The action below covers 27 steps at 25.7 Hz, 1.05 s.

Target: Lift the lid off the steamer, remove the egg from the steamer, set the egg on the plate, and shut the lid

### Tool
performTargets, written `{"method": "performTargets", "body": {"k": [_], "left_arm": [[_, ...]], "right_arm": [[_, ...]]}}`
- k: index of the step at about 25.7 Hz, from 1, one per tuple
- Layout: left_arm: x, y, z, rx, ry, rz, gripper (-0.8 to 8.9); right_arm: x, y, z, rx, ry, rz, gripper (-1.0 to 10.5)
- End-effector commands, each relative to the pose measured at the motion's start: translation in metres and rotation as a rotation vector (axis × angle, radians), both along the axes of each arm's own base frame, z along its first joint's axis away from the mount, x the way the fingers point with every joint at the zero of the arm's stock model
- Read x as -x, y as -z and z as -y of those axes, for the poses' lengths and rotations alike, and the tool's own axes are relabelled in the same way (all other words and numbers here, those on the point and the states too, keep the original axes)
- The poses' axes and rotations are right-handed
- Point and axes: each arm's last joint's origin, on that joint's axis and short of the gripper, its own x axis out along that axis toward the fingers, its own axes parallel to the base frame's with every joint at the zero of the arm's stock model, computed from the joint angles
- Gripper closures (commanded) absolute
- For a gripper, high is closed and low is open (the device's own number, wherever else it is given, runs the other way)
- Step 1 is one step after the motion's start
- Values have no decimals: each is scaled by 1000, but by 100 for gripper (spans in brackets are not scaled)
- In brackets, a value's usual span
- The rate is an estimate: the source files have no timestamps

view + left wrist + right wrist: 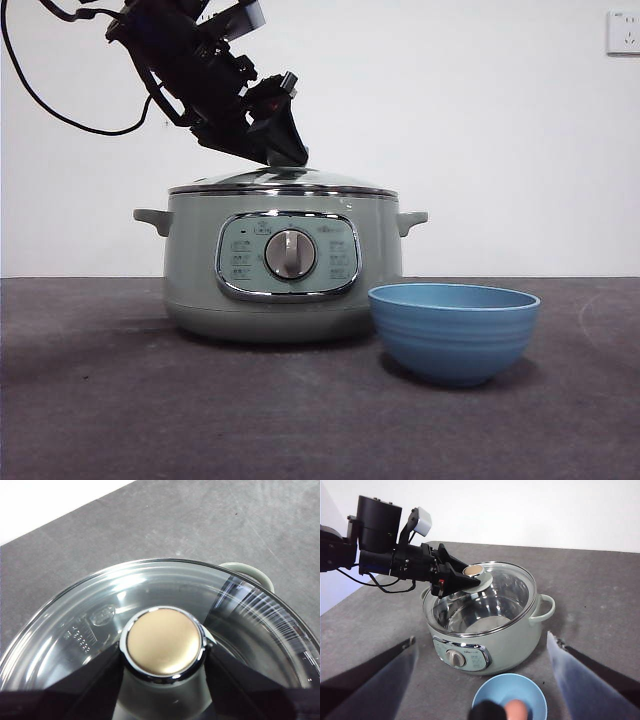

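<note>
The left hand reaches down from the upper left in the front view onto the lid, its two jaws clenched either side of the knob, which shows as a pale round cap in a chrome ring in the left wrist view. The lid sits on the pot, its steel rim level on the pot's edge as seen from the front. The pot stands on the dark bench, dial facing the front camera. The blue bowl stands just beside the pot, in front of its right-hand side in the front view. The right hand hangs above the bowl with its jaws spread wide apart, holding nothing; under it, in the bowl, lies a small pinkish rounded thing, partly hidden by something dark
</note>
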Motion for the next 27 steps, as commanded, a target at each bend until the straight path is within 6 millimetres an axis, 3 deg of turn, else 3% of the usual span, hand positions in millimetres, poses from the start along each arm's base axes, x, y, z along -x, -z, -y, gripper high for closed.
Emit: {"method": "performTargets", "body": {"k": [1,2,9,15,22,27], "left_arm": [[0,14,-1,-50,-2,-48,333],[0,14,-1,-46,-7,-52,279],[1,10,-2,-39,-12,-46,279],[11,-10,-6,-23,-14,-9,279],[43,-53,-20,-1,-16,35,279],[83,-90,-38,15,-19,49,279]], "right_arm": [[0,0,0,-12,-1,-1,506],[0,0,0,-12,-1,-2,506],[1,3,0,5,-1,-28,506],[1,5,1,17,-1,-45,506],[3,10,2,52,-1,-96,506],[5,14,2,66,-31,-139,506]]}}
